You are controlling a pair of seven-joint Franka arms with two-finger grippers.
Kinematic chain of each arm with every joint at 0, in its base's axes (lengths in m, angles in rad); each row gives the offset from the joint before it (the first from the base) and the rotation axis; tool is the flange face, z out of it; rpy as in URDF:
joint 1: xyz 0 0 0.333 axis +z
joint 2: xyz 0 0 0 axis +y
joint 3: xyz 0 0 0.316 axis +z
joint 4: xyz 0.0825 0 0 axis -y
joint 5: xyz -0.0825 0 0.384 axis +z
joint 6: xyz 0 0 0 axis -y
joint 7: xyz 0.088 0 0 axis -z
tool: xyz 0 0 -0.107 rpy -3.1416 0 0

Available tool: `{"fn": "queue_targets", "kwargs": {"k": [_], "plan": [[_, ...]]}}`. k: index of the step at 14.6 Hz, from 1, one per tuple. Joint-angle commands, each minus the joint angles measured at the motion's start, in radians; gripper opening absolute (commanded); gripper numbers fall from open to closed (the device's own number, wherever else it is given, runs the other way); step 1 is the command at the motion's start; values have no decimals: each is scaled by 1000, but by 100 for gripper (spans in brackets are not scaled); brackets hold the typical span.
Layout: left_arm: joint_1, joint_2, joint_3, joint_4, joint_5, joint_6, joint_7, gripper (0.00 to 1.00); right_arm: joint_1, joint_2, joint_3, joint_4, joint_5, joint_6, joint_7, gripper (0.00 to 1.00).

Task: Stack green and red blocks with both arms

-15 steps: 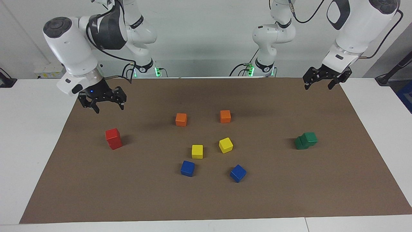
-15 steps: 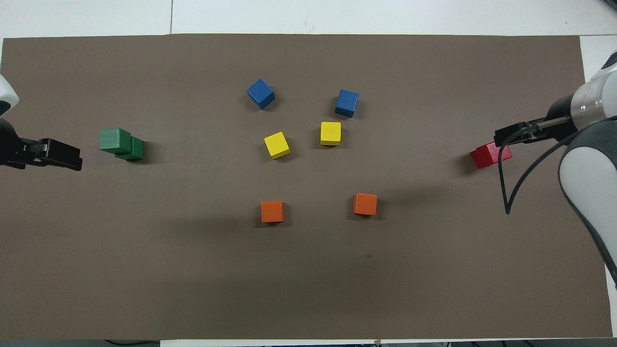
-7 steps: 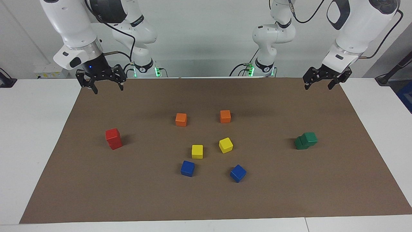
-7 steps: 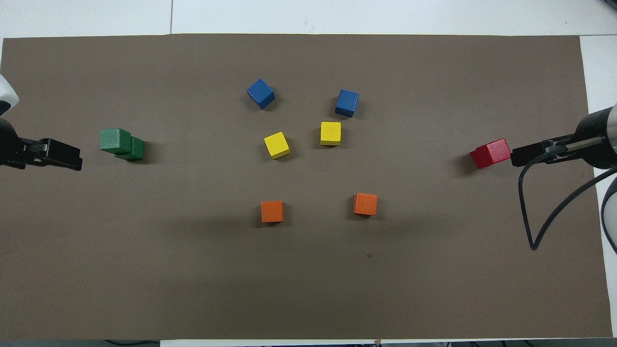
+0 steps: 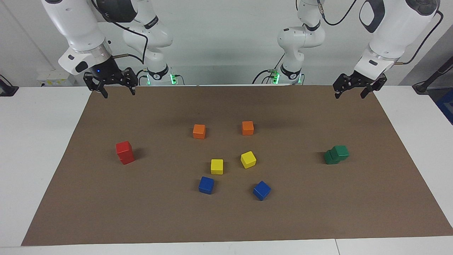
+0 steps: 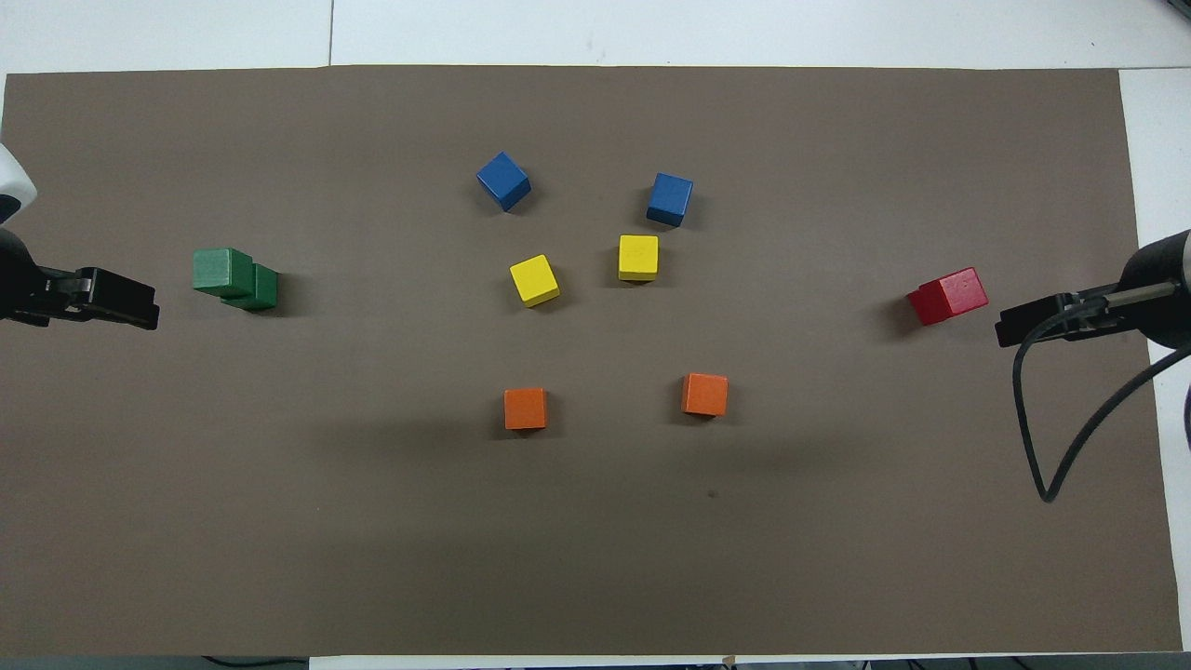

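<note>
Hovering: left gripper, right gripper | fingers apart | labels apparently unreadable

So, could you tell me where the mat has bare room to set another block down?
Bare mat lies between the orange blocks and the robots' edge, and between the centre cluster and each stack: green stack and red stack. Crowded: the yellow blocks and blue blocks.

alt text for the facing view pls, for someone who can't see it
A red stack and a green stack, its top cube offset, stand at either end of a brown mat. Both the right gripper and left gripper hang open, holding nothing, over the mat's two short ends.
</note>
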Motion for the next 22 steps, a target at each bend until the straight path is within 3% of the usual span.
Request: {"fn": "queue_targets", "kwargs": {"k": [1, 22], "plan": [[3, -17, -2, -13, 17, 0, -6, 100, -6, -21, -2, -8, -22, -36, 17, 100], [3, -17, -2, -13, 17, 0, -5, 100, -15, -26, -8, -10, -58, -53, 15, 100]]}}
